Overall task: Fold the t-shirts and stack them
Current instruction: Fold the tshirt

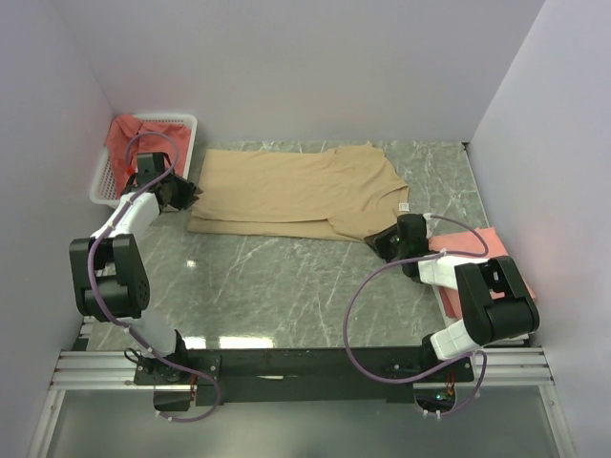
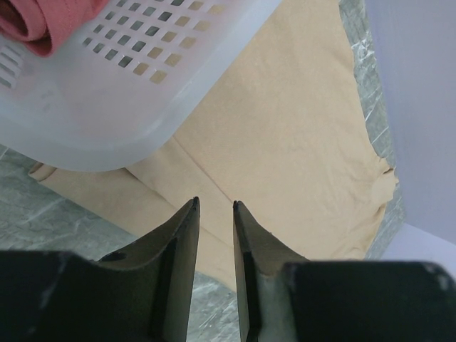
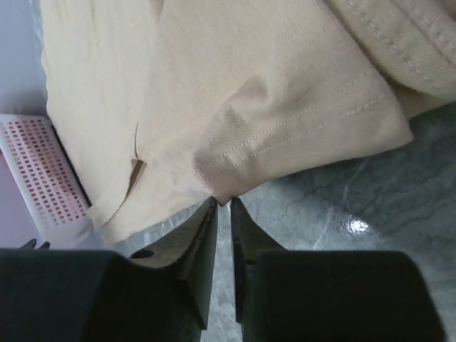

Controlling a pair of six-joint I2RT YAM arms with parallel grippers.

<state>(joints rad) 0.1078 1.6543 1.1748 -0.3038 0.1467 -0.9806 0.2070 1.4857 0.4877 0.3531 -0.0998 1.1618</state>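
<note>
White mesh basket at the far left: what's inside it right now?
Crumpled salmon-pink t-shirt cloth fills the white mesh basket. How many shirts that is, and anything lying beneath, cannot be seen: the top folds cover it.

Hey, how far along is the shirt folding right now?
Done: a salmon t-shirt lies folded flat by the right arm. In hand: the tan t-shirt lies partly folded on the table, with the right end effector at its sleeve corner and the left end effector mostly shut and empty over its other end. Left: finishing that fold, stacking it, then the pink cloth bunched in the basket.
</note>
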